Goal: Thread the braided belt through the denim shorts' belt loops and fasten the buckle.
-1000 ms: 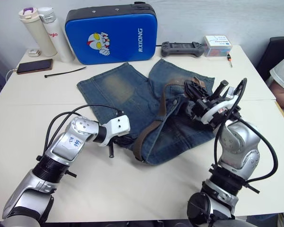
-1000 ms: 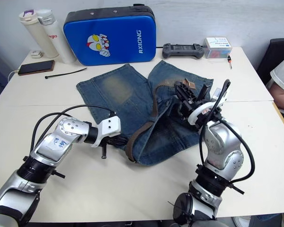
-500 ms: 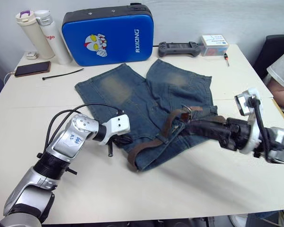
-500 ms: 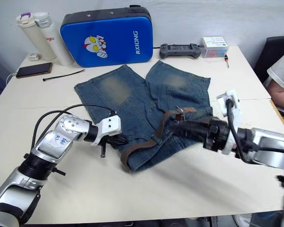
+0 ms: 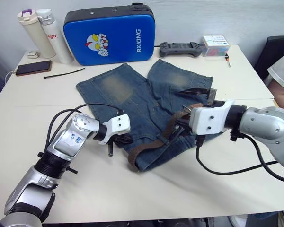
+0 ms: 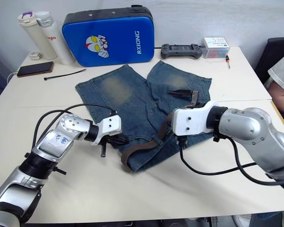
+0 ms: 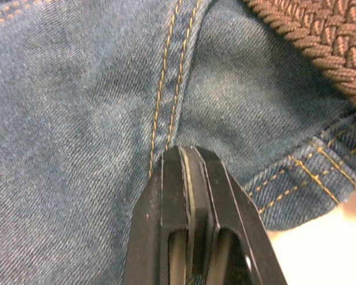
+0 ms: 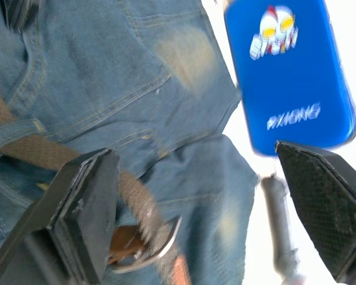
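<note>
The denim shorts (image 5: 132, 101) lie flat in the middle of the table, waistband toward me. The braided belt (image 5: 149, 149) runs along the waistband from a bend at the near edge up to the buckle (image 8: 157, 252). A belt loop (image 8: 15, 132) seems to cross over the strap. My right gripper (image 5: 182, 108) is open wide just over the buckle end, one finger on each side, holding nothing. My left gripper (image 7: 190, 157) is shut, its tips pressed on the denim beside a seam near the waistband's left part.
At the back stand a blue case (image 5: 109, 33), two bottles (image 5: 42, 33), a phone (image 5: 34, 67), a black cable tie (image 5: 64, 72), a controller (image 5: 182, 48) and a small box (image 5: 216, 45). A person (image 5: 281, 75) sits at the right edge.
My right arm has come down from above the shorts and now reaches in from the right. Its gripper has opened and let the belt's buckle end drop onto the denim. The left gripper stayed put.
</note>
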You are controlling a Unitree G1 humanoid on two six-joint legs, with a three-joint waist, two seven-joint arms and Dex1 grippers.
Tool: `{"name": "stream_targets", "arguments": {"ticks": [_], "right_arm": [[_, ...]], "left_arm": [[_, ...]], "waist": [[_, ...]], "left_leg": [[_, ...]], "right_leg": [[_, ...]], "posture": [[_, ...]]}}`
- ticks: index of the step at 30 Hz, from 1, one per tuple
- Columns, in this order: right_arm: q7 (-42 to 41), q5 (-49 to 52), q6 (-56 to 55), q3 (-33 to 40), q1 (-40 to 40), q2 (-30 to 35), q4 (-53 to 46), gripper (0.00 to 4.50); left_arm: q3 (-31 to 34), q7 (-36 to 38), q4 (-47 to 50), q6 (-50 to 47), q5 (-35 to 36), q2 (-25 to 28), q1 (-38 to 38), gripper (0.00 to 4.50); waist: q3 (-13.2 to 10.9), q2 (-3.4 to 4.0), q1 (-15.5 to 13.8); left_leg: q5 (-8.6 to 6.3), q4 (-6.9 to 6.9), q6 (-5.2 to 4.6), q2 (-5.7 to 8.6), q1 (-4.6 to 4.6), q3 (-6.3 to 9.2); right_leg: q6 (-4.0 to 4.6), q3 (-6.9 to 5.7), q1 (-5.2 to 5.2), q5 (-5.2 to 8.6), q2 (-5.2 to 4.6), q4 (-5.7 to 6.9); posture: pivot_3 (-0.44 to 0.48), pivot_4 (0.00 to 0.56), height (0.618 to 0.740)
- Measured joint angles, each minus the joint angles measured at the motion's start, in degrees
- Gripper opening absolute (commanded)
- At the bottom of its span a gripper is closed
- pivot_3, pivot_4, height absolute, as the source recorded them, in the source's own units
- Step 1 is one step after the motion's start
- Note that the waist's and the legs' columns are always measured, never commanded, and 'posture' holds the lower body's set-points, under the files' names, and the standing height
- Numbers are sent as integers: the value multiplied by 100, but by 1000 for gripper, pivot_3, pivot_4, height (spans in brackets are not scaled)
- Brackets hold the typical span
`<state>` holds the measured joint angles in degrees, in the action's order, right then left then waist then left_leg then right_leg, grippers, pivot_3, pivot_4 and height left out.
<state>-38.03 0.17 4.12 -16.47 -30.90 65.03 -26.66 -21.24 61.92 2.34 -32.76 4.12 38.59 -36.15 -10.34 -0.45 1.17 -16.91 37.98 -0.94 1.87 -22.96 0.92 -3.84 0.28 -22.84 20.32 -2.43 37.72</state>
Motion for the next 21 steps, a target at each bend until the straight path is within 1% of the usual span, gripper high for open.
{"name": "stream_targets", "arguments": {"ticks": [4, 6, 13, 21], "right_arm": [[-134, -834, -831, -119, -27, -280, 426, 4453], [-214, -1060, -1106, -117, -25, -326, 537, 4453], [-464, -1282, -1674, 24, 66, -456, 837, 4453], [-556, -1611, -2078, 122, 244, -561, 983, 4453]], "left_arm": [[1, -8, 25, -46, 0, 10, 2, 0], [1, -13, 33, -53, 0, 11, 4, 0], [11, -53, 71, -66, 2, 13, 32, 0], [11, -86, 137, -159, 2, 18, 42, 0]], "waist": [[0, 0, -26], [0, 0, -29], [0, 0, -41], [0, 0, -82]], "left_leg": [[0, 1, 1, 0, 1, 1], [0, 1, 1, 0, 1, 1], [1, 4, 1, 0, 1, 0], [1, 9, 1, 0, 1, -2]], "right_leg": [[0, -1, 0, 0, 0, 6], [0, -1, 0, 0, 0, 8], [0, -1, 0, 0, 1, 14], [0, 0, 0, 0, 1, 23]], "posture": [[0, 150, 740], [0, 150, 740], [0, 150, 740], [0, 150, 740]]}}
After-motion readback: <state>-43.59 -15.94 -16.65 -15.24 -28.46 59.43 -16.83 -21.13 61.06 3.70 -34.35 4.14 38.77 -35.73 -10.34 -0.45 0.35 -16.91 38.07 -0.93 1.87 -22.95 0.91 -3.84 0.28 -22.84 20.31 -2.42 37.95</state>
